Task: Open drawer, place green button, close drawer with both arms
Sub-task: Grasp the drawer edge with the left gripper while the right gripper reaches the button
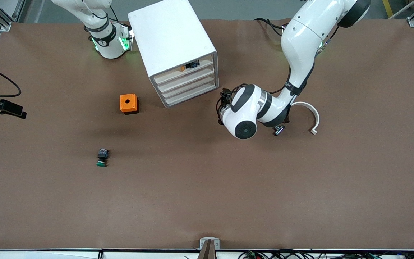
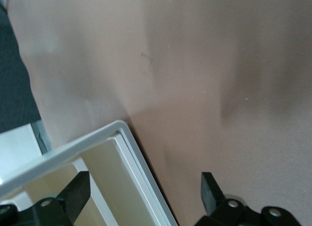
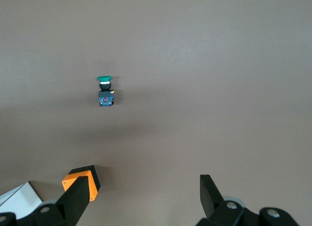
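The white cabinet (image 1: pixel 173 43) stands toward the robots' side of the table, with its stacked drawers (image 1: pixel 187 81) all pushed in. The green button (image 1: pixel 101 158) lies on its side on the brown mat, nearer the front camera than the orange box (image 1: pixel 128 103). My left gripper (image 1: pixel 224 103) hangs low by the cabinet's front corner at the left arm's end. In the left wrist view it (image 2: pixel 144 194) is open, with the cabinet's frame edge (image 2: pixel 141 177) between its fingers. My right gripper (image 3: pixel 145 194) is open and empty, high over the mat, looking down on the green button (image 3: pixel 104 92) and the orange box (image 3: pixel 92 179).
A small black and orange part (image 1: pixel 191 65) shows above the top drawer's front. A white curved piece (image 1: pixel 315 112) and a small metal part (image 1: pixel 279 130) lie by the left arm. A black device (image 1: pixel 2 108) sits at the right arm's end.
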`<action>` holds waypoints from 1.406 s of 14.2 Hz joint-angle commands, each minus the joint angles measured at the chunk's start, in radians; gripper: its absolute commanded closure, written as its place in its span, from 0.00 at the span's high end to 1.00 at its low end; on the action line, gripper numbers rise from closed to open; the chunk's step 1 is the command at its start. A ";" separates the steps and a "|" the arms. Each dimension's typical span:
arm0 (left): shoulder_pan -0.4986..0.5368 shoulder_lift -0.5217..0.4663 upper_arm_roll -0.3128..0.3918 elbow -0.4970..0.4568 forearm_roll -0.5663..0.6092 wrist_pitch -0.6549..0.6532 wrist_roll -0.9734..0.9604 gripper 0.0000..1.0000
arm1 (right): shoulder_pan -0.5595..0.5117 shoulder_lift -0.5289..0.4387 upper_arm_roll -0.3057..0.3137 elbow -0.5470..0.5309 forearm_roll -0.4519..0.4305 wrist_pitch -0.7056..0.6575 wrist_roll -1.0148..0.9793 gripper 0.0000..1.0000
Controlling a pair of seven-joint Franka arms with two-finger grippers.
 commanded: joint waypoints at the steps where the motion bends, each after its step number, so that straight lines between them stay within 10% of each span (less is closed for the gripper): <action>1: -0.027 0.008 0.005 0.021 -0.058 -0.013 -0.048 1.00 | -0.003 0.009 0.008 -0.014 0.002 0.038 0.021 1.00; 9: -0.071 0.091 0.005 0.021 -0.336 -0.011 -0.060 1.00 | 0.011 0.061 0.011 -0.304 0.156 0.440 0.048 1.00; 20: -0.125 0.117 0.005 0.021 -0.402 -0.011 -0.238 0.79 | 0.141 0.274 0.008 -0.450 0.076 0.897 0.177 1.00</action>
